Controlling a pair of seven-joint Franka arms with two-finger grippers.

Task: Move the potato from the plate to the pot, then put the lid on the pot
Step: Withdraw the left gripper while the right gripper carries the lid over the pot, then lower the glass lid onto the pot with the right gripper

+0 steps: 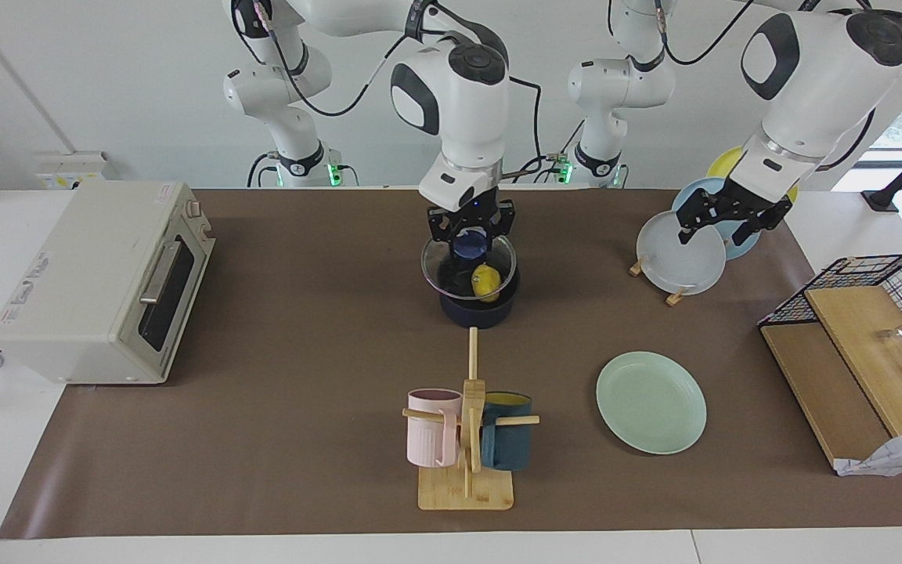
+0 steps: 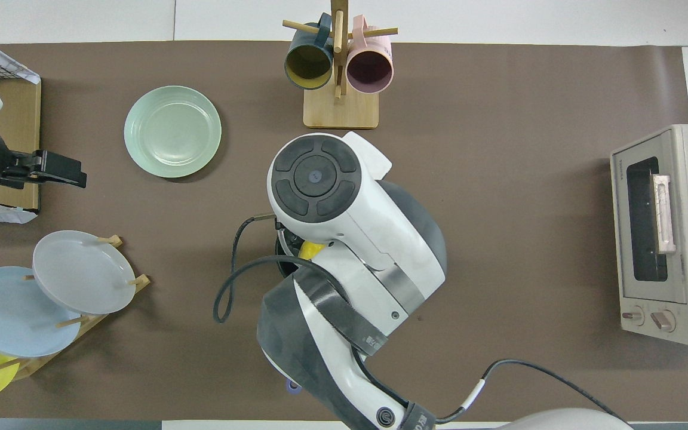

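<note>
— Where's the potato [image 1: 485,283] sitting?

— Inside the pot [image 1: 479,301], near the table's middle. The plate [image 1: 651,402] lies bare, farther from the robots than the pot and toward the left arm's end.

— And the lid [image 1: 467,268]?

— The right gripper [image 1: 470,229] is clenched on its blue knob, holding it tilted directly over the pot (the glass rim nearest the robots looks raised; whether the lower edge touches the pot I cannot tell).

— The other arm?

— It waits. The left gripper [image 1: 721,222] hangs near the dish rack [image 1: 674,296] with its upright plates, fingers spread apart, grasping nothing.

— Anything else around?

— A mug tree [image 1: 467,462] stands farther from the robots than the pot; a toaster oven [image 1: 99,282] sits at the right arm's end.
</note>
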